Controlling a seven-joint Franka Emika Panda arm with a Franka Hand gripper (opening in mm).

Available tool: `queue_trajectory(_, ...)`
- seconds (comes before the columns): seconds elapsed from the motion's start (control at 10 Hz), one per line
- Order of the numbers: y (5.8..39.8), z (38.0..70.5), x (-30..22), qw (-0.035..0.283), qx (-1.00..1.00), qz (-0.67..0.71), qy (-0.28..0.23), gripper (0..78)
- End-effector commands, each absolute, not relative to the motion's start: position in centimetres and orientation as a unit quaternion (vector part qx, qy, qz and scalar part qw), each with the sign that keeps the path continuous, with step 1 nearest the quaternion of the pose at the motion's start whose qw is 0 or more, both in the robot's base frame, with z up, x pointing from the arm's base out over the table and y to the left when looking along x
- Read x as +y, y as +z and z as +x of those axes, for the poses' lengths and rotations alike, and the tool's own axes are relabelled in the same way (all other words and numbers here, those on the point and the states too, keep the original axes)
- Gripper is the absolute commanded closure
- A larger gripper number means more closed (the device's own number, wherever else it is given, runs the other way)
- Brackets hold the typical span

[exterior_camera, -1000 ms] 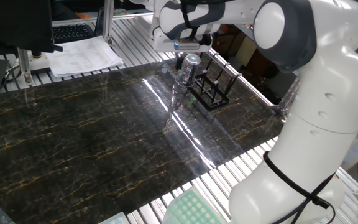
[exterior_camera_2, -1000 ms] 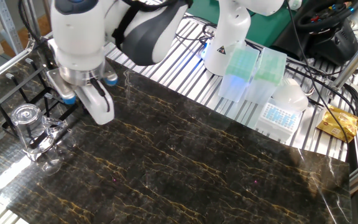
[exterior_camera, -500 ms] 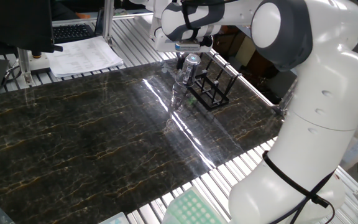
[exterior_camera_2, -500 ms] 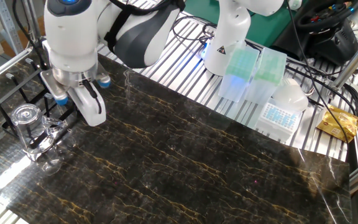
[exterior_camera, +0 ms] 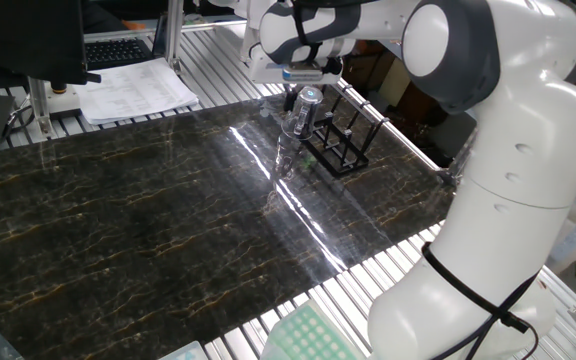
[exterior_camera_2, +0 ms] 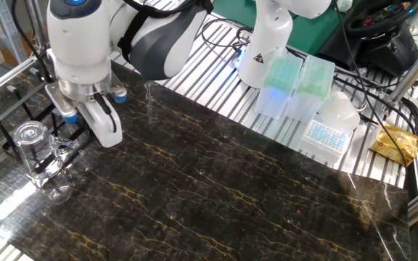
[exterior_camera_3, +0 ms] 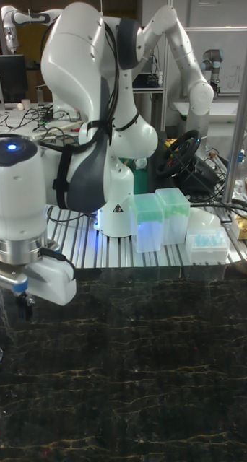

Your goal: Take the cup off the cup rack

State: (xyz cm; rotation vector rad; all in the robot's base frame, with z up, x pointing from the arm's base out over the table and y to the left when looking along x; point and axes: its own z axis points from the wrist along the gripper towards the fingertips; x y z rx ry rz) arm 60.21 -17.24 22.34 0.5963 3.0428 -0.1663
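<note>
The cup (exterior_camera_2: 31, 147) is a clear glass standing upside down with its round base up, at the near end of the black thin-barred cup rack (exterior_camera_2: 14, 109). In one fixed view the cup (exterior_camera: 302, 110) shows just left of the cup rack (exterior_camera: 339, 146). My gripper (exterior_camera_2: 107, 135) hangs low over the table, just right of the cup and apart from it, with nothing seen in it. Its white body hides most of the fingers, so the width of the gap is hidden. In that same view the gripper (exterior_camera: 304, 86) sits right above the cup.
Green pipette-tip boxes (exterior_camera_2: 285, 83) and a white tip box (exterior_camera_2: 325, 134) stand on the slatted bench behind the dark marble table (exterior_camera_2: 216, 196). My own arm's base (exterior_camera_2: 263, 43) is beside them. Papers (exterior_camera: 133, 92) lie at the far corner. My own arm (exterior_camera: 513, 200) fills the right side.
My gripper has slid a little to the left, closer to the cup. The cup and the rack have not moved.
</note>
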Motion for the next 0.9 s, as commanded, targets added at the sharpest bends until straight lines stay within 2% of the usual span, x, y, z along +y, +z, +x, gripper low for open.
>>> queue_trajectory(0.1,22.6,60.4,-17.3,0.009,0.961,0.27,-0.059,77.6)
queue_trajectory(0.5,22.6,60.5,-17.5,0.017,0.958,0.276,-0.078,77.6)
queue_trajectory(0.9,22.6,62.5,-19.8,0.021,0.951,0.298,-0.083,77.6)
